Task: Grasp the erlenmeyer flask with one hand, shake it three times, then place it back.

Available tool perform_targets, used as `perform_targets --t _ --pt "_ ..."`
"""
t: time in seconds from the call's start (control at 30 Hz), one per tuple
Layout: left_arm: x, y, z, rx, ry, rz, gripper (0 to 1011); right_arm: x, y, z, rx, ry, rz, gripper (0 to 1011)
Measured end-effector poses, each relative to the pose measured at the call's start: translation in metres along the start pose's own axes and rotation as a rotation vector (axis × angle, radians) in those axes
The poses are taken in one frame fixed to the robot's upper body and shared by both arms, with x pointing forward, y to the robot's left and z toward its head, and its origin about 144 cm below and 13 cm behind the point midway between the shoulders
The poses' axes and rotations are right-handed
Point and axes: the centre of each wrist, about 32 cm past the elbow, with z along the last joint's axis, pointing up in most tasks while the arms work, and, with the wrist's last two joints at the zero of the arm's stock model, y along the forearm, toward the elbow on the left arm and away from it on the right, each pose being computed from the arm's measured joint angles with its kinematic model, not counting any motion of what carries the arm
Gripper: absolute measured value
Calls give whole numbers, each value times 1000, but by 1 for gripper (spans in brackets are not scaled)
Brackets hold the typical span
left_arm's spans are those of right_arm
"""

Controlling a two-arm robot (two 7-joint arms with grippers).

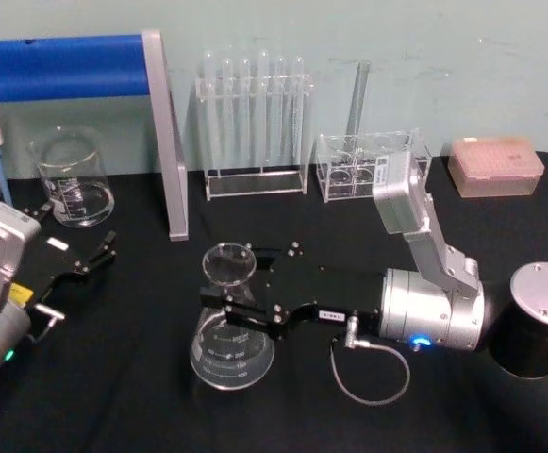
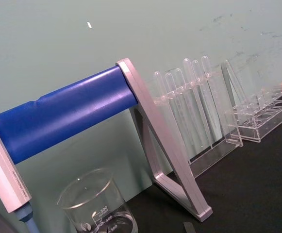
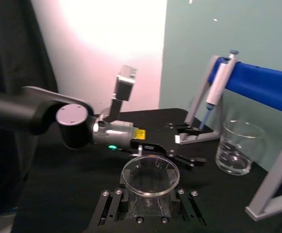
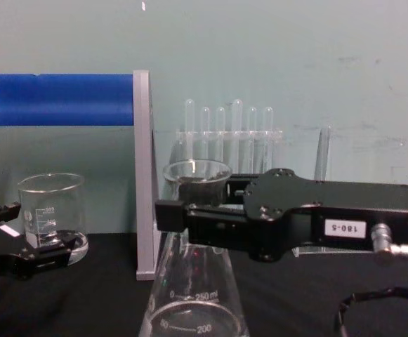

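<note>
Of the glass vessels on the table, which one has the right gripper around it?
The erlenmeyer flask, the conical one in front: the right gripper is around its neck. The straight-walled beaker stands apart, near the left gripper.

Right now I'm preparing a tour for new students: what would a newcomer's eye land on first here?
Most likely the right claw, reaching over the middle of the black table around the neck of the upright erlenmeyer flask. Next, the bright blue bar at the back left, with the beaker below it and the open left claw nearby.
</note>
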Motion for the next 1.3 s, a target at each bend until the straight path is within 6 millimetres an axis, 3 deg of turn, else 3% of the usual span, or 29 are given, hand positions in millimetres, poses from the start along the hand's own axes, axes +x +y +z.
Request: perform_targets --t 0.37,0.67,0.93,1.3 --pt "0 0 0 0 0 0 1001 0 -2 0 4 -23 92 449" --pt "0 0 0 0 0 0 1001 0 -1 -1 0 -19 65 449" --pt "0 0 0 0 0 0 1001 2 3 0 -15 20 -89 449" --pt "0 0 0 0 0 0 1001 7 13 -2 -44 80 -443 449"
